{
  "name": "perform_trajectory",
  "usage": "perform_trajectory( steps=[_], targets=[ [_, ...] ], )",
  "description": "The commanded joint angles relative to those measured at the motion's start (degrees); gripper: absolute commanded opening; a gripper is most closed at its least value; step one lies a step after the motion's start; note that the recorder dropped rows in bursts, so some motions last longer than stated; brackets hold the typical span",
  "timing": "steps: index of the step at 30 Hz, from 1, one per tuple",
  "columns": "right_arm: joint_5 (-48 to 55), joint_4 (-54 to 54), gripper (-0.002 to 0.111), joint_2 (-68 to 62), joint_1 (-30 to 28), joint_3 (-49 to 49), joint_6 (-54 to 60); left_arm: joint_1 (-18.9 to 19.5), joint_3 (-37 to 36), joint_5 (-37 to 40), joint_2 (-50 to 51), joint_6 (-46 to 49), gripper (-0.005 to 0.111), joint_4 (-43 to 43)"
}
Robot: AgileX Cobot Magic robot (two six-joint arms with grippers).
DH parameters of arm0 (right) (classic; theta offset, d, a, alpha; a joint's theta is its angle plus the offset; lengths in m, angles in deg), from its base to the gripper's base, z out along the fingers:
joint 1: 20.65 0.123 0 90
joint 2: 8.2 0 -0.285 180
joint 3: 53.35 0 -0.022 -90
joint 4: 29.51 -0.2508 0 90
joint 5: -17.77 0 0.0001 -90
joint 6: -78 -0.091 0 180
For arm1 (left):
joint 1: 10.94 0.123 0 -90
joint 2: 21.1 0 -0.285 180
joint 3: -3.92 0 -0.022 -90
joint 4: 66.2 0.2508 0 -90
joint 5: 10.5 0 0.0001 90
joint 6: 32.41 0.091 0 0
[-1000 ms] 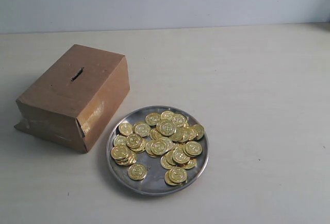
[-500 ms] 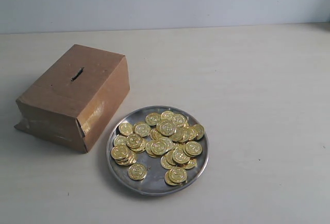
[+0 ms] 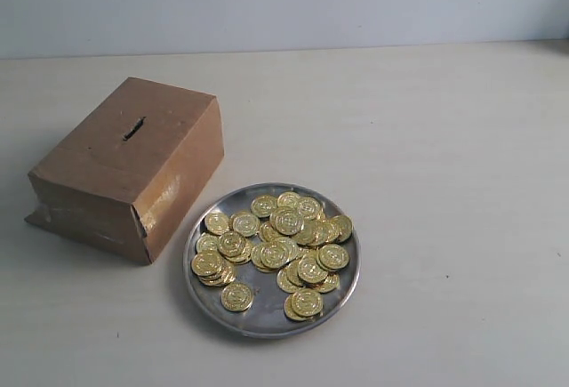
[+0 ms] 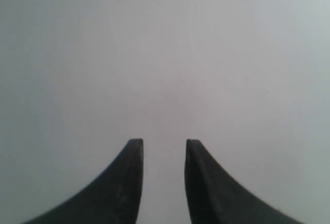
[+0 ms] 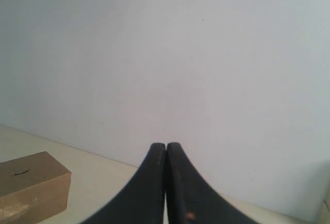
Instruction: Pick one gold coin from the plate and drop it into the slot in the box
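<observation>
A shiny silver plate (image 3: pixel 203 276) lies on the pale table and holds several gold coins (image 3: pixel 286 221) heaped across it. Touching distance to its left stands the brown cardboard box (image 3: pixel 107 173), tape along its edges, with the dark slot (image 3: pixel 133 128) in its top face. Neither arm shows in the exterior view. In the left wrist view my left gripper (image 4: pixel 164 142) is open, with only a blank grey wall behind its black fingers. In the right wrist view my right gripper (image 5: pixel 166 145) is shut with nothing in it, and the box (image 5: pixel 31 188) with its slot (image 5: pixel 21 172) sits far off to one side.
The table top (image 3: pixel 444 182) is pale wood-grain and meets a light grey wall (image 3: pixel 284 0) at the back. A pale object edge (image 5: pixel 326 206) shows at the border of the right wrist view.
</observation>
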Motion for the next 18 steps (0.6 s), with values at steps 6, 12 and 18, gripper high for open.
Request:
perform_trajectory(
  steps=[6, 12, 18],
  targets=[
    [0.00, 0.08, 0.000, 0.19, -0.34, 0.40, 0.24, 0.39, -4.21, 0.39, -0.06, -0.29, 0.029, 0.22],
    [0.11, 0.08, 0.000, 0.19, -0.34, 0.55, 0.24, 0.39, -4.47, 0.39, -0.06, -0.29, 0.029, 0.22],
    [-9.68, 0.49, 0.000, 0.19, -0.34, 5.59, 0.24, 0.39, -6.43, -0.70, -0.06, -0.29, 0.029, 1.16]
  ],
)
